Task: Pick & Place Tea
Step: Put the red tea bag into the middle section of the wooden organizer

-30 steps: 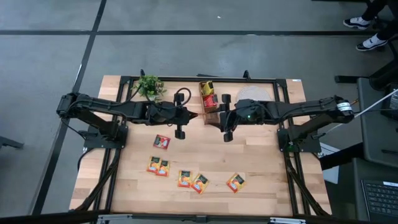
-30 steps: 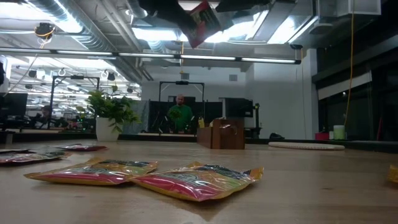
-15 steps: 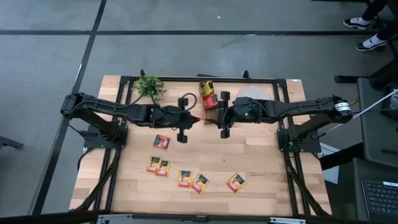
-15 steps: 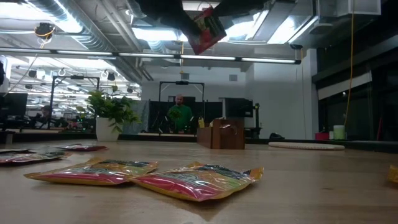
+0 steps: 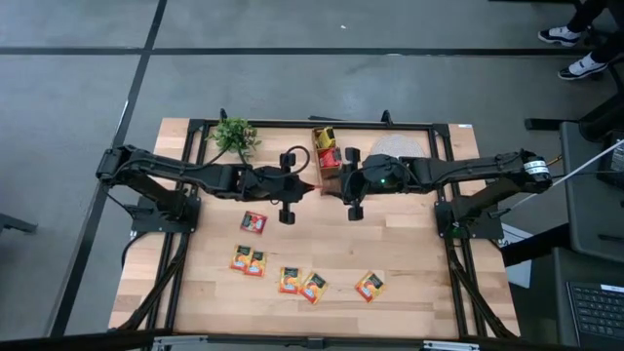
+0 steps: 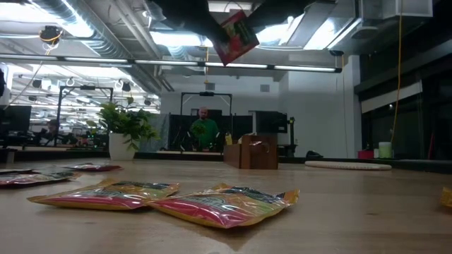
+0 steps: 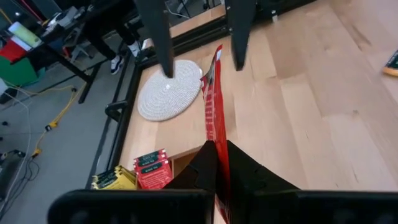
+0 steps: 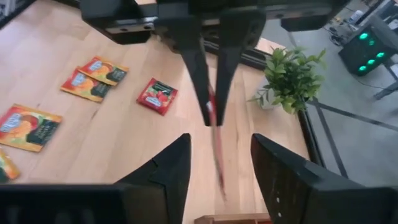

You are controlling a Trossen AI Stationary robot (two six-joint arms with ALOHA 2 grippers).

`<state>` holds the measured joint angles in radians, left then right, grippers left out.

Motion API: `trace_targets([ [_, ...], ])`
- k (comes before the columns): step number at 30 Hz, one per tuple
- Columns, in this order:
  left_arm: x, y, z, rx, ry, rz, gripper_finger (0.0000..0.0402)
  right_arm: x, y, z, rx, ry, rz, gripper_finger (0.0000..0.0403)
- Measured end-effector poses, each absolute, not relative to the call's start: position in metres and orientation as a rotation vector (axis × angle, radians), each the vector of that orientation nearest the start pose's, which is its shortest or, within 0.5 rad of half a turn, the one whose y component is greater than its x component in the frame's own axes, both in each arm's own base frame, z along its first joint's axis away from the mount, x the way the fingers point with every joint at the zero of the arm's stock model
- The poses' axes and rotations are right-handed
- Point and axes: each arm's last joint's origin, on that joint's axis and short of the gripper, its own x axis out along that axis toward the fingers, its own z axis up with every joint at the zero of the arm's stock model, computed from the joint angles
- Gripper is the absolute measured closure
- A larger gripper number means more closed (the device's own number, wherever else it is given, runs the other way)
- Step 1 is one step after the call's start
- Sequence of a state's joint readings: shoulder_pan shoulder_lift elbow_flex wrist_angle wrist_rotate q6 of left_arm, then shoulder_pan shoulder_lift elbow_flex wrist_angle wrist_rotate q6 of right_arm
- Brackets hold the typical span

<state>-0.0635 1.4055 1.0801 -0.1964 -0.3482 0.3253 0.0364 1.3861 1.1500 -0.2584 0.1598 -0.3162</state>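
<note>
Above the middle of the pale wooden table [image 5: 409,273], I hold a red flat square tea sachet [image 7: 214,99] pinched edge-on in the left gripper [image 7: 217,163], its fingers clamped tight on one edge. The packet stands out from those jaws toward the right arm, its long axis running left to right across the table, thin edge facing up.

Facing it, my right gripper [image 8: 216,163] has its jaws standing apart, and the sachet's free end lies just between its two dark fingers [image 8: 169,168], not yet touched as far as I can tell. I judge this a handover: the right jaws need only close on the free end.

Just beyond, at the far edge, sits the small brown open box [image 5: 329,156] with red and yellow sachets already inside; the right arm is the nearer to it. Six more orange and red sachets [image 5: 301,284] lie flat on the near half of the table. A round pale woven mat [image 7: 169,96] and a small green potted plant [image 8: 291,78] flank the box.
</note>
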Motion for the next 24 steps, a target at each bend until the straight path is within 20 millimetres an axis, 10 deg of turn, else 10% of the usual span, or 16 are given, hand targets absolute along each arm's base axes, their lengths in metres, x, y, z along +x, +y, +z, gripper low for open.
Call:
trace_targets([
  [24, 0.311, -0.009, 0.296, 0.394, 0.540, 0.228, 0.0379, 0.316, 0.006, 0.305, -0.306, 0.563, -0.029, 0.0398],
])
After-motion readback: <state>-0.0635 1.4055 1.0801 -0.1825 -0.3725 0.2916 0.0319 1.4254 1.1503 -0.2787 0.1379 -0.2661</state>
